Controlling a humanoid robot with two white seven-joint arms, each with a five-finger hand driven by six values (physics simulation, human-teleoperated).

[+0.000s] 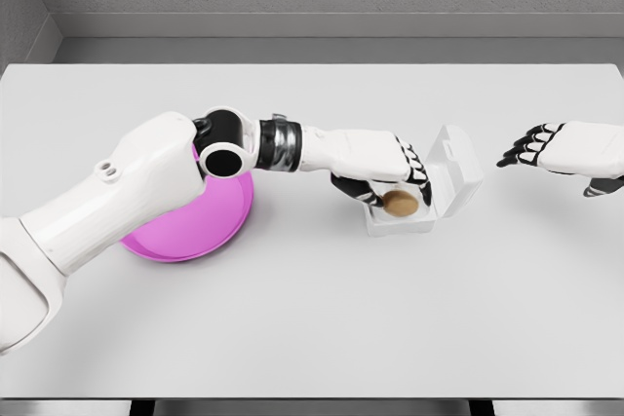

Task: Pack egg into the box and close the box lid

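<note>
The left hand (388, 174) hangs over the white box (409, 204), fingers and thumb curled around the egg (399, 204); lid (456, 170) upright. Right hand (556, 151) hovers well apart, relaxed. Pink plate (190, 226) lies behind the left forearm on the bench (312, 328)

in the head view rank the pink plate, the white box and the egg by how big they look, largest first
1. pink plate, though the left arm hides part of it
2. white box, counted with its open lid
3. egg, held in the left hand at the box

All three sit at similar depth, so the order seems safe.
</note>
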